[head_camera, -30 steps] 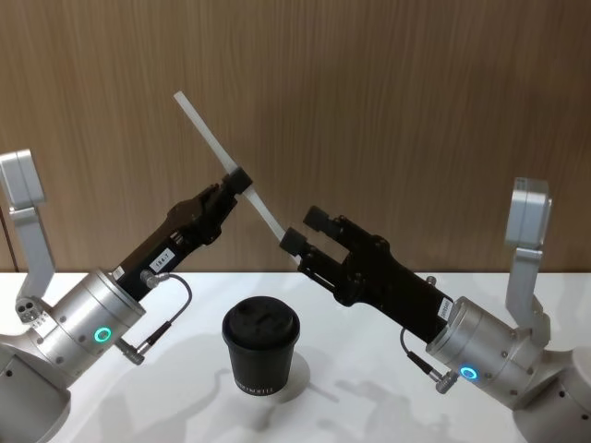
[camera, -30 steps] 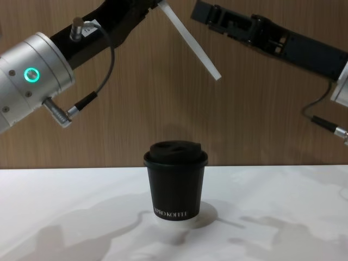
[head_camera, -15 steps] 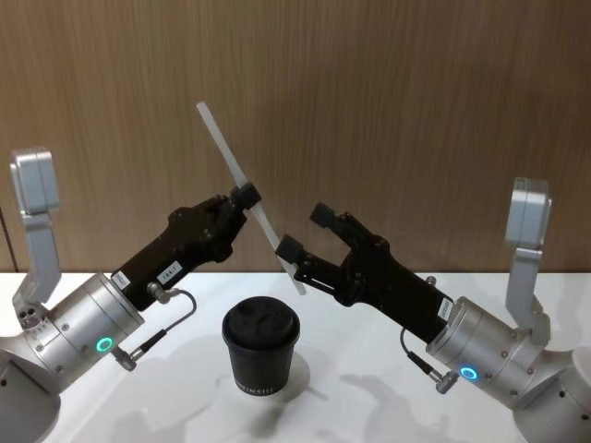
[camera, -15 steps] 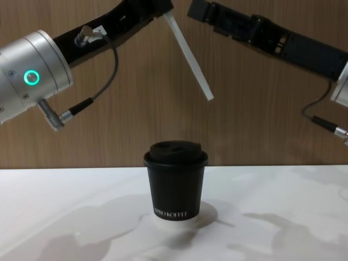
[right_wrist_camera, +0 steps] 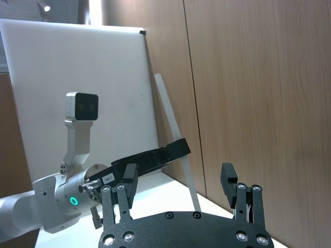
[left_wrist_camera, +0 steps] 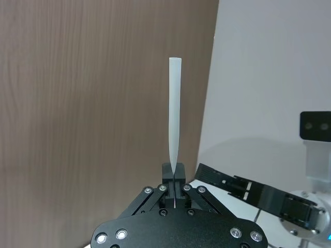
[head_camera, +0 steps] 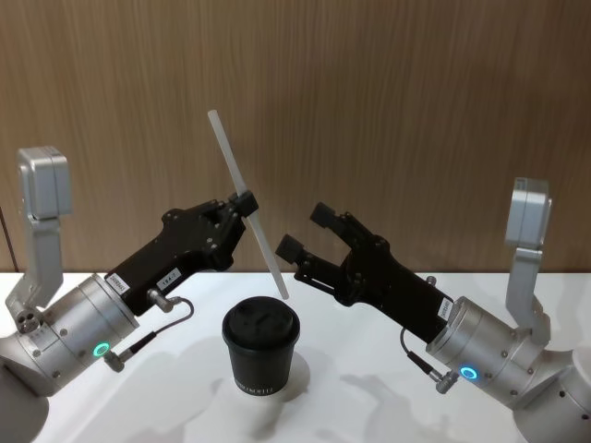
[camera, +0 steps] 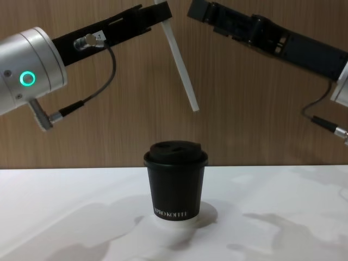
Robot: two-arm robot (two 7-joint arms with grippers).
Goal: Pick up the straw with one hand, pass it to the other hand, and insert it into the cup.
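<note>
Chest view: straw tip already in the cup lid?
No. The straw, held by the left gripper, hangs tilted with its lower end in the air well above the cup.

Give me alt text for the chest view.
The left gripper holds the white straw slanting down, its lower end in the air above the lidded black cup on the white table. The right gripper hangs opposite.
</note>
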